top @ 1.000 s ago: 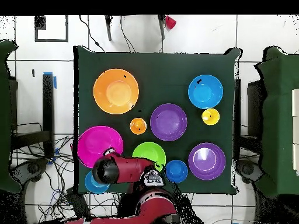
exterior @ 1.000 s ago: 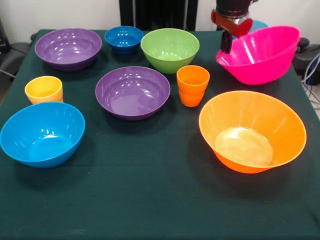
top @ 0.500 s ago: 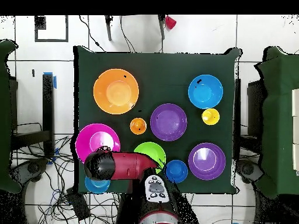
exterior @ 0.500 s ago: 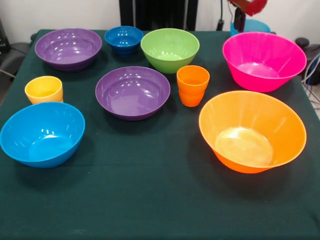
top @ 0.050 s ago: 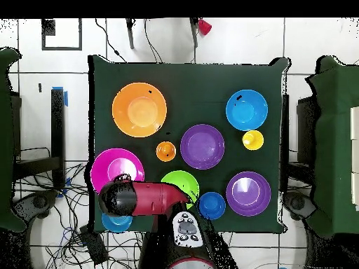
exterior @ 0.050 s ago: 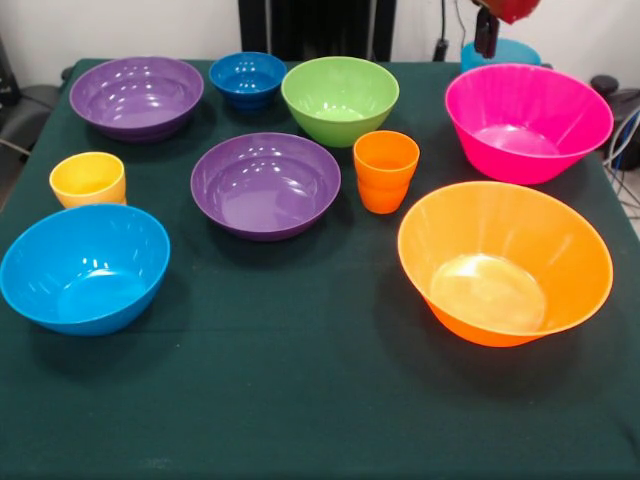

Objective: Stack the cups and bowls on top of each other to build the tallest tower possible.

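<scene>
From my seat, all bowls and cups sit apart on the table (exterior @ 0.050 s ago: 300, 400), unstacked. The pink bowl (exterior @ 0.050 s ago: 528, 120) rests upright at its left near side, the gripper (exterior @ 0.050 s ago: 487, 35) above its rim, empty; opening unclear.

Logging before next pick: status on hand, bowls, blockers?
Hand raised behind the pink bowl, grip state unclear. Pink bowl upright on the table, orange bowl in front, apart. Nothing stacked yet. No blockers seen.

The green table (exterior @ 0.050 s ago: 300, 400) held eight bowls (exterior @ 0.050 s ago: 268, 183) and two cups (exterior @ 0.050 s ago: 386, 170) (all standing apart, none stacked).
</scene>
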`<state>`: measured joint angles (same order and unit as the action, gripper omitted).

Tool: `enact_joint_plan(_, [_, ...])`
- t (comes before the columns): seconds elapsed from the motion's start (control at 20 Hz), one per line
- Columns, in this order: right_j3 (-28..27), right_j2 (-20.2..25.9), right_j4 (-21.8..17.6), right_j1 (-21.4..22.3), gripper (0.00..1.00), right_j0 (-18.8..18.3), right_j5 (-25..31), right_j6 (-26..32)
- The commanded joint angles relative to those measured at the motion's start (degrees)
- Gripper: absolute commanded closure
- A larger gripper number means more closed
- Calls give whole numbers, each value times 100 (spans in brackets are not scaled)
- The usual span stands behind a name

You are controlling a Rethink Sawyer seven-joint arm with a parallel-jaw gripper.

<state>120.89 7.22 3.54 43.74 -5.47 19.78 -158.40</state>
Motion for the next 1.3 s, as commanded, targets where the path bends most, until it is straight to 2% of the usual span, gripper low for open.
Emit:
enact_joint_plan(0.05, [55, 454, 5, -260, 100, -23, -3, -100])
enact_joint_plan(0.2, [70, 400, -91, -269, 100, 47, -125, -89])
enact_joint_plan(0.25, [58, 351, -152, -269, 0, 89, -159, -72])
enact_joint_plan(0.5, [71, 403, -178, -276, 0, -26, -179, 11])
enact_joint_plan(0.7, [-20, 514, -181, -190, 0, -199, 180, 248])
enact_joint_plan(0.8, [-112, 489, -252, -329, 0, -273, 121, 311])
enact_joint_plan(1.15, [-139, 604, -299, -422, 0, -503, -12, 401])
enact_joint_plan(1.2, [-88, 768, -266, -536, 0, -686, -139, 450])
enact_joint_plan(1.3, [-193, 815, -363, -699, 0, -841, -185, 585])
